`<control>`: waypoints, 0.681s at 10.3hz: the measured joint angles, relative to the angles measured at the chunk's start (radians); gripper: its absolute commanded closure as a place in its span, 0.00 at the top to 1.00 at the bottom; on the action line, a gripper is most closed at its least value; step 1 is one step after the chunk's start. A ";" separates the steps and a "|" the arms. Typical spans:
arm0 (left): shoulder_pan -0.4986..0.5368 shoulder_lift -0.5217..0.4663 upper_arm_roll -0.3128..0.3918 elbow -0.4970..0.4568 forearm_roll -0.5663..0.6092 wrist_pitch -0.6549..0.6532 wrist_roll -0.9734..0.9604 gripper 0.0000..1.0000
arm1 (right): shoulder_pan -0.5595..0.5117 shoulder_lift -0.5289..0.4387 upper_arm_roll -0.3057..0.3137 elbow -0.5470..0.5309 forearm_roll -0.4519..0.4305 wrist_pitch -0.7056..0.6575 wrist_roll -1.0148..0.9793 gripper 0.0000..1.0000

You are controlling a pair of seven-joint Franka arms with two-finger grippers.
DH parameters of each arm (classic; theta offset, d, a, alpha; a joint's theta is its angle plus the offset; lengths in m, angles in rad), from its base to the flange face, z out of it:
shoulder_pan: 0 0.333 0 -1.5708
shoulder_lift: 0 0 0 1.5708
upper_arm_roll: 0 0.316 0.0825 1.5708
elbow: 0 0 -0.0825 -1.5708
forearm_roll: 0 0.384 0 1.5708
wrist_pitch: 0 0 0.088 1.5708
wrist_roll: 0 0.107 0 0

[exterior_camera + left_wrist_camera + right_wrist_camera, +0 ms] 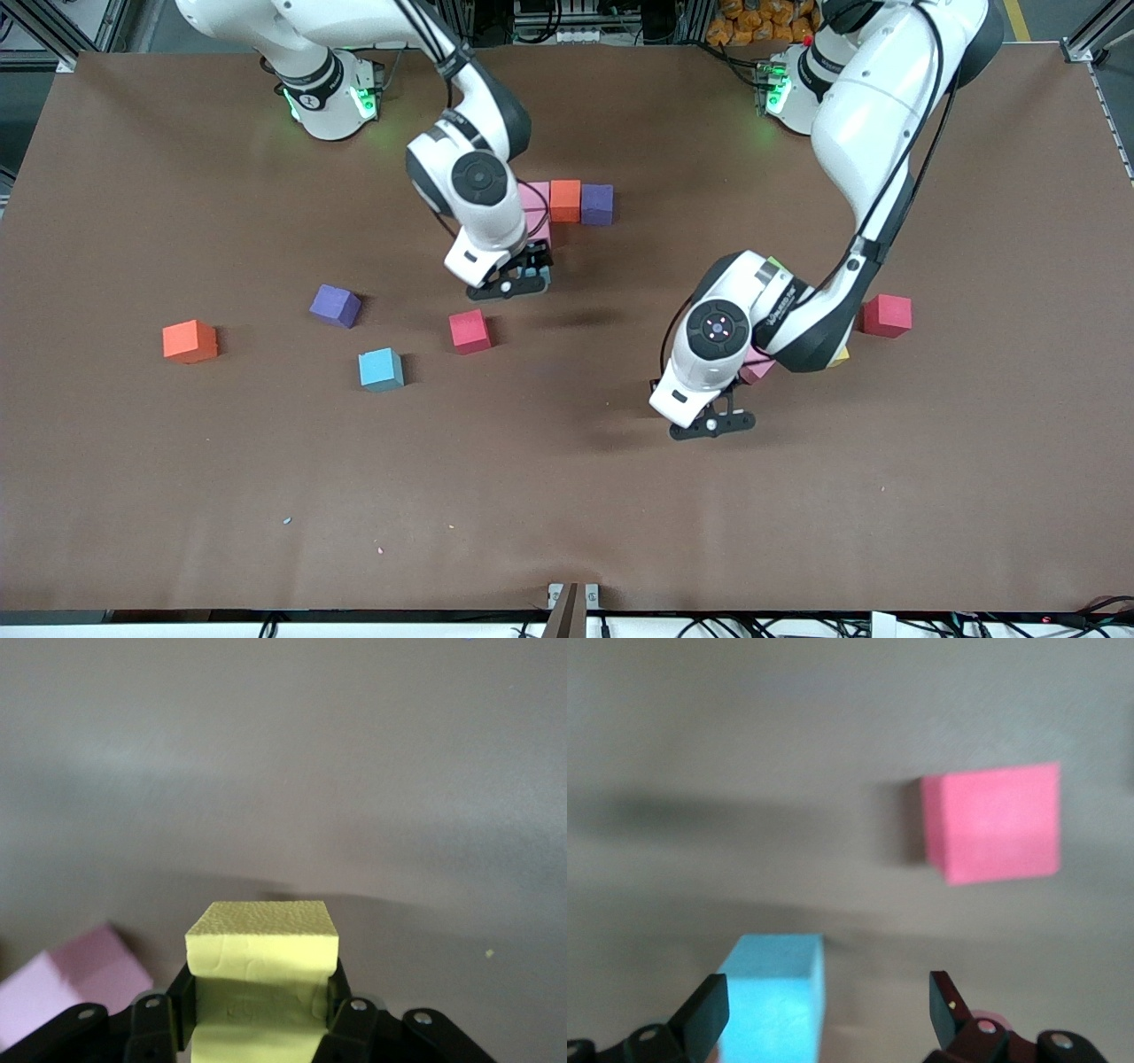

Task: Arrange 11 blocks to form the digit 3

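Note:
A row of pink [534,195], orange [565,200] and purple [597,204] blocks touches, with a second pink block [539,232] just nearer the camera. My right gripper [516,280] is open over the spot nearer still. In the right wrist view [824,1001] a cyan block [775,992] stands between its fingers, close to one of them. My left gripper [713,425] is shut on a yellow block [262,943] above bare table; this block is hidden in the front view.
Loose blocks lie toward the right arm's end: purple [336,306], orange [190,341], cyan [381,369], red [469,330]. Around the left arm are a red block [886,315], a pink one [756,368], and yellow [840,357] and green [778,263] corners.

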State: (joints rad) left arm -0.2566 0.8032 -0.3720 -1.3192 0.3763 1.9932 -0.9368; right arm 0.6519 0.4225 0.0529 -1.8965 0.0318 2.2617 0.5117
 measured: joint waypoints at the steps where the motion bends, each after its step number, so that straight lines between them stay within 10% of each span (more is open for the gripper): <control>1: -0.005 -0.018 -0.022 0.000 0.000 -0.049 -0.119 0.00 | -0.029 0.000 -0.001 0.002 0.000 0.002 -0.067 1.00; 7: -0.010 -0.054 -0.105 -0.057 -0.062 -0.137 -0.885 0.00 | -0.149 0.007 -0.004 0.014 -0.012 0.007 -0.406 1.00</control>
State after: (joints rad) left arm -0.2663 0.7496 -0.4775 -1.3758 0.3143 1.8564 -1.8219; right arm 0.5030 0.4299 0.0488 -1.8824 0.0196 2.2688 0.1055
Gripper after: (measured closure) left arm 0.467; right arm 0.000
